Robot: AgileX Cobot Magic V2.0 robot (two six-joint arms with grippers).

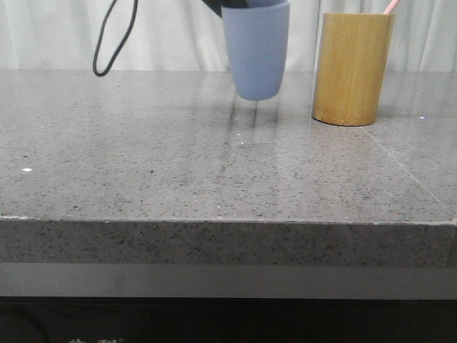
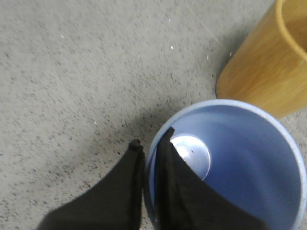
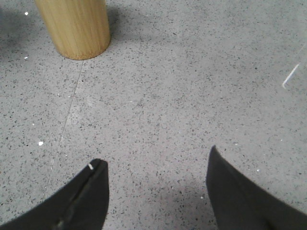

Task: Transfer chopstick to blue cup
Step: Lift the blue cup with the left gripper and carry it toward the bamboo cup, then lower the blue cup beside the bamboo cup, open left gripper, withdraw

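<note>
The blue cup (image 1: 255, 51) hangs upright just above the table, left of the tan bamboo holder (image 1: 351, 68). My left gripper (image 2: 149, 143) is shut on the cup's rim (image 2: 148, 158), one finger inside and one outside; the cup's inside is bare. A pale pink chopstick tip (image 1: 390, 6) sticks out of the holder's top at the right. The holder also shows in the left wrist view (image 2: 268, 67) and the right wrist view (image 3: 74, 26). My right gripper (image 3: 156, 165) is open and empty above bare table, apart from the holder.
A black cable loop (image 1: 114, 39) hangs at the back left. The grey speckled table (image 1: 178, 164) has its front edge near the camera. White curtains close the back.
</note>
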